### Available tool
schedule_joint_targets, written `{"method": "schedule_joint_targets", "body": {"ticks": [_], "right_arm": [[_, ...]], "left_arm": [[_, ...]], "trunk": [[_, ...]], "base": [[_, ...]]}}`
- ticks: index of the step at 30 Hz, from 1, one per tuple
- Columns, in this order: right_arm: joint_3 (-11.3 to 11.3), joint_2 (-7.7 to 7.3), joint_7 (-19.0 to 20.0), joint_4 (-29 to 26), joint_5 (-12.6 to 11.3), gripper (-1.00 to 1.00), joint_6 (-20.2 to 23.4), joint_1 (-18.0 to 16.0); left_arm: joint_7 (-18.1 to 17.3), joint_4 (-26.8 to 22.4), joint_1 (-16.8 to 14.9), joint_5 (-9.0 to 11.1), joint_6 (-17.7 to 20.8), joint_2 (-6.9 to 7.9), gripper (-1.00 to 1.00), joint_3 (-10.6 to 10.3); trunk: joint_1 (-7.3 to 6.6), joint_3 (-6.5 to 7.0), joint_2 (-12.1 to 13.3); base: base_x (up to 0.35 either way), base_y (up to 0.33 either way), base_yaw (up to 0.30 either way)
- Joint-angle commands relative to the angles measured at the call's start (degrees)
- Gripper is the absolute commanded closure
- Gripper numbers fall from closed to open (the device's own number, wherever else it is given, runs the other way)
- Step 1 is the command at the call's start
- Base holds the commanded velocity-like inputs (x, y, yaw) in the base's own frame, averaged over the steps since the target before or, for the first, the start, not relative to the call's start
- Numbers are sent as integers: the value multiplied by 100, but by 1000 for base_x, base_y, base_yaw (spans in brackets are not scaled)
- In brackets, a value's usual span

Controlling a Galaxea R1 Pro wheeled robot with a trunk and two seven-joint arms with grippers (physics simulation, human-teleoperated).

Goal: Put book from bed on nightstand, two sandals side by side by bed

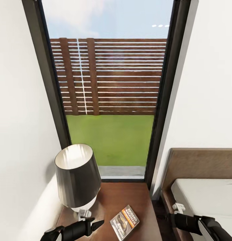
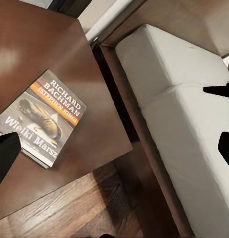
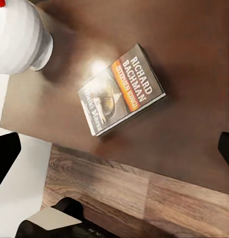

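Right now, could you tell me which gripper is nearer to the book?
Left. The left gripper sits just beside the book over the nightstand; the right gripper is farther, toward the bed.

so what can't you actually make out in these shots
- Nightstand front: cut off by the head view's bottom edge, drawer unseen.
- Lamp base: mostly hidden behind its dark shade.
- Book: a black fingertip covers its lower corner in the left wrist view.
- Bed: cut off by the right edge.
- Both grippers' jaws: only tips at the picture edges, opening unclear.
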Motion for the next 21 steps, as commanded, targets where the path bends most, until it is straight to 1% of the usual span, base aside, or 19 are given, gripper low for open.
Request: {"method": "schedule_joint_targets", "body": {"ticks": [1,4,8,21], "right_arm": [[17,-6,11,145,78,-100,-19,-2],[16,-5,16,328,163,-100,-58,-2],[9,3,16,440,207,-100,-83,-1],[6,9,15,502,206,-100,-99,-1]], "left_arm": [[81,55,-3,-29,10,-4,-100,10],[228,116,-3,-86,-20,-11,-100,10],[346,150,-3,-117,-42,-16,-100,5],[392,162,13,-122,-50,-16,-100,10]], "trunk": [[-23,13,38],[-89,66,158],[-177,138,319],[-462,372,840]], "base": [[0,0,0],[0,0,0],[0,0,0],[0,0,0]]}}
